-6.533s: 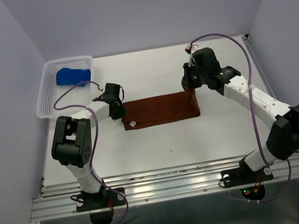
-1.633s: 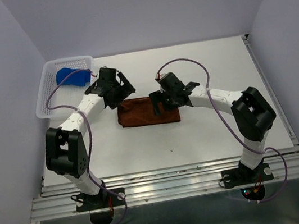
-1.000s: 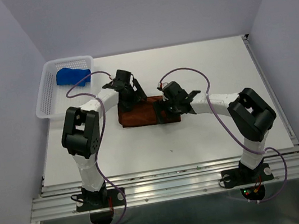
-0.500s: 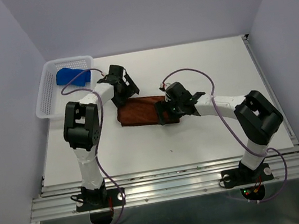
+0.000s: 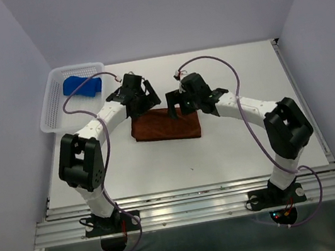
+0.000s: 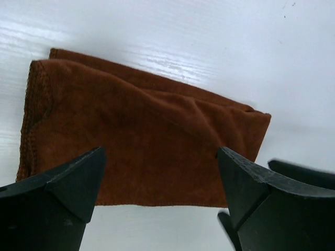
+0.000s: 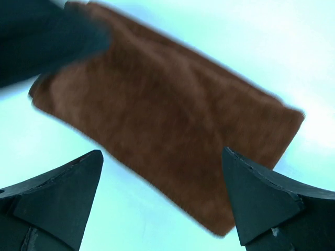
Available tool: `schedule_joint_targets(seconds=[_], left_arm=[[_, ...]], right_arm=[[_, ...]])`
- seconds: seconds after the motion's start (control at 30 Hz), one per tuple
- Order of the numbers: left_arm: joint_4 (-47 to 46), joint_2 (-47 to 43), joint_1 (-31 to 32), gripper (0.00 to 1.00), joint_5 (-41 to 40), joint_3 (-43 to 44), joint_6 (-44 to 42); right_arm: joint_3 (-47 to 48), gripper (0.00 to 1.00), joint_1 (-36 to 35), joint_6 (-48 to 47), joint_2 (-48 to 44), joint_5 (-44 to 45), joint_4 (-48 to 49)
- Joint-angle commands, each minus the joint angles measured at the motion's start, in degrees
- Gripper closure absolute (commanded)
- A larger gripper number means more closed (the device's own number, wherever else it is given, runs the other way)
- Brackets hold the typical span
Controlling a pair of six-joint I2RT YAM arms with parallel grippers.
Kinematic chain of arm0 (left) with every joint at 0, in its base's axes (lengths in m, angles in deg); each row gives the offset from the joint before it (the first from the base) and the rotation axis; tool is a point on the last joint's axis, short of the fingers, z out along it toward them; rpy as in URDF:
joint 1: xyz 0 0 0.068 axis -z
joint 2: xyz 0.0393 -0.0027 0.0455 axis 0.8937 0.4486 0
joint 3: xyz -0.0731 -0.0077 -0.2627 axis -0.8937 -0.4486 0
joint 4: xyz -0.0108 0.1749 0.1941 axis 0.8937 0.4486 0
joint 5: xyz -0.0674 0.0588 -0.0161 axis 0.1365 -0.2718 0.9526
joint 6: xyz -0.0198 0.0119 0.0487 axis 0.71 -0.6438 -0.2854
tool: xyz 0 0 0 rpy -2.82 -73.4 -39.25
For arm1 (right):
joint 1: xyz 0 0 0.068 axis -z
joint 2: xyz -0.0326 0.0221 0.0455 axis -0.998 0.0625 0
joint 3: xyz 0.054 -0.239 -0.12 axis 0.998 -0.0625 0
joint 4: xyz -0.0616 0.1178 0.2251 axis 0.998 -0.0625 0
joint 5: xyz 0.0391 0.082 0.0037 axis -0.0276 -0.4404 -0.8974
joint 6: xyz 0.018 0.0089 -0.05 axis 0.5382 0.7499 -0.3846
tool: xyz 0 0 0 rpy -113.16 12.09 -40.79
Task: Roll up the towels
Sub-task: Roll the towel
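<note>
We see the brown towel (image 5: 165, 124) folded into a flat rectangle on the table (image 5: 254, 150). The blue towel (image 5: 82, 86) sits bunched in the basket (image 5: 51, 115), well to the left of the brown towel and beyond it.

The left gripper (image 6: 159, 157) hangs over the brown towel's far left part. Its fingers are spread wide, nearly the cloth's width apart, and it holds nothing. The right gripper (image 7: 162, 152) hangs over the far right part, just as wide and just as empty. Its wrist view is blurred, so we cannot read the weave there. Neither gripper seems to touch the cloth.

We judge that the roll itself is not yet begun, since the brown towel shows no curl at either end. The left wrist view shows stacked layers along one long edge and a soft ridge running across the middle.

To do this well, we would start at one short end and catch every layer there. If only the top sheet is caught, the fold peels open. The fingers need to come down low and narrow first, because thin cloth lying flat gives little to pinch. The other gripper should press the opposite end so the towel does not slide. We would turn the edge over in short, even steps, keeping it square to the long sides so the roll does not cone.
</note>
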Motion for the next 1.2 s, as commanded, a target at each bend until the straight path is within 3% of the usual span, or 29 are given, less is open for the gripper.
schedule_joint_targets(seconds=[0.0,0.23,0.37,0.53,0.63,0.77,0.93,1.07,1.17], left_arm=[[-2.56,-3.70,-0.04,0.01,-0.12,-8.79,2.40],[-5.64,0.15,-0.04,0.01,3.13,-12.51,3.11],[-6.70,4.55,-0.13,0.01,3.39,-8.65,1.36],[-8.63,12.97,0.31,0.01,6.38,1.97,-3.03],[-9.07,18.34,1.54,0.01,9.54,9.88,-7.33],[-4.34,24.58,3.99,0.01,8.59,23.49,-12.88],[-3.27,29.69,7.43,0.01,9.37,29.50,-16.75],[-1.26,30.40,7.70,0.01,5.96,29.85,-15.17],[-0.81,28.12,7.08,0.01,5.24,27.93,-14.73]], right_arm=[[4.65,0.00,3.33,0.72,5.97,4.42,4.19],[3.60,0.00,6.59,0.37,11.87,-2.00,8.68],[-2.45,0.00,6.59,2.03,12.67,-2.88,11.85],[-19.49,0.00,5.45,5.99,6.09,-10.34,23.70],[-27.24,0.00,-0.67,8.01,0.73,-6.67,23.99],[-32.69,0.00,-9.73,18.18,-7.09,9.99,18.81],[-35.34,0.00,-19.41,31.03,-13.17,17.14,17.84],[-30.95,0.00,-22.59,27.89,-15.37,20.23,13.11],[-28.49,0.00,-22.59,18.61,-18.61,20.07,9.66]])
